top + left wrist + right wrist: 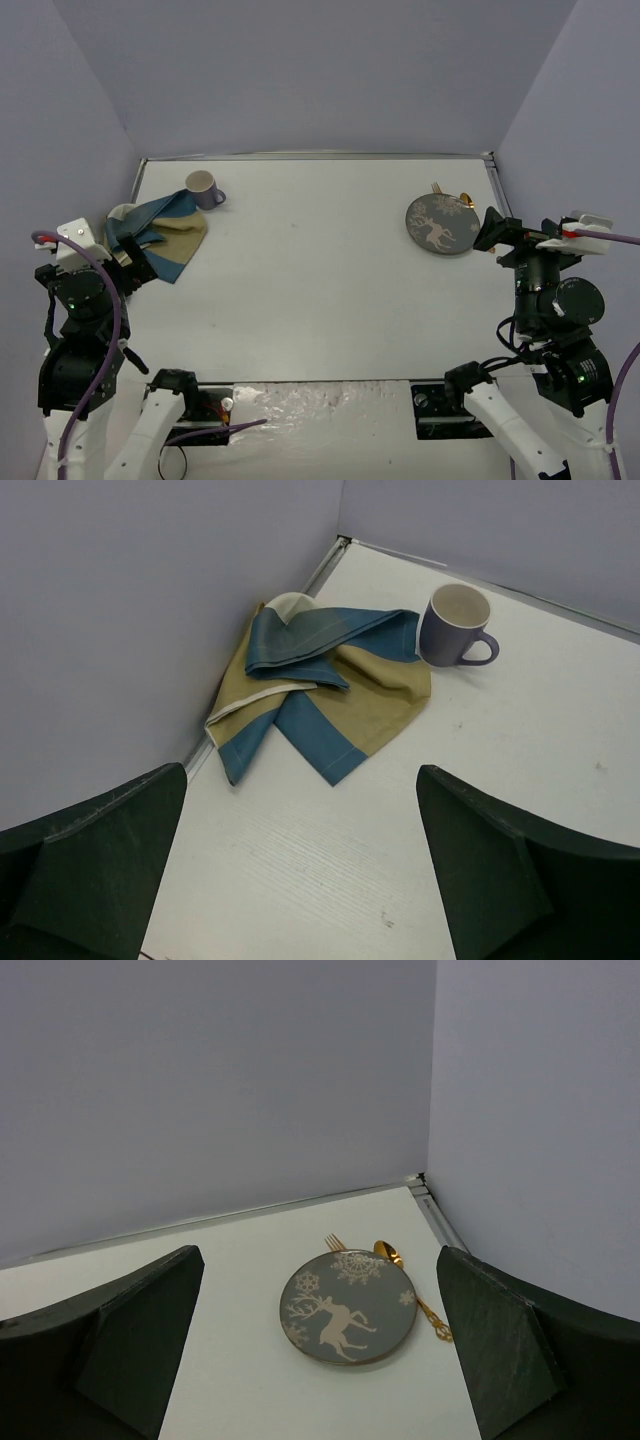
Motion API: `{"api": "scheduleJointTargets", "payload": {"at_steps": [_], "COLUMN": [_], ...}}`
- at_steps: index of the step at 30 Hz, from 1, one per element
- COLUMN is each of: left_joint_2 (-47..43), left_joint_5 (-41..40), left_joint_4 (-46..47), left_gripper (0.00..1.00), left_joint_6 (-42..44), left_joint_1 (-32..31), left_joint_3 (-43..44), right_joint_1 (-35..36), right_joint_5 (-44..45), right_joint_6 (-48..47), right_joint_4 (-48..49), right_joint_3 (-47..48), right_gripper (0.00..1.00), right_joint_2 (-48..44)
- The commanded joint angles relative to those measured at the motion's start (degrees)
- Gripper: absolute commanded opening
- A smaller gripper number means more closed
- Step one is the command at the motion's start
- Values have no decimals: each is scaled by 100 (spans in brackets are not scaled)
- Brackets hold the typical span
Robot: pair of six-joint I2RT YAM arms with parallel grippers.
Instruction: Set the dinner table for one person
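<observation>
Two end effectors, spread and empty, over the desk (320, 260). By cloth (320, 695) and mug (455, 625), left end effector (300, 780); by plate (347, 1307), fork (335, 1243), spoon (388, 1252), right end effector (320, 1258).

I see on the dinner table (320, 290), far left: 1 cloth (165, 235) by the wall | 1 mug (203, 187) just behind it | far right: 1 plate (443, 224) | 1 fork (335, 1244), 1 spoon (390, 1253) at its far rim
</observation>
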Motion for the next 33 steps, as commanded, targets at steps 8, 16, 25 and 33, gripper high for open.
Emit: {"api": "scheduleJointTargets", "payload": {"at_steps": [8,16,25,33], "left_joint_2": [883,2459,3860,5547], "left_joint_5": [148,661,1033,1564], "left_joint_4": [311,298,1306,2135], "left_gripper": [97,97,97,97], "left_joint_6": [-718,-1521,-2506,-2936], "left_joint_1": [-19,22,999,1877], "left_joint_3": [-402,-286,-666,-564], "right_joint_1": [37,37,37,37], "right_joint_5": [-875,-1857,-2700,-2687], "right_joint_6": [666,1468,1760,1731], "right_joint_4": [348,149,124,-42], "right_joint_3": [-178,-568,-916,-1059], "right_gripper": [100,100,100,100], "right_joint_2": [267,645,752,481]}}
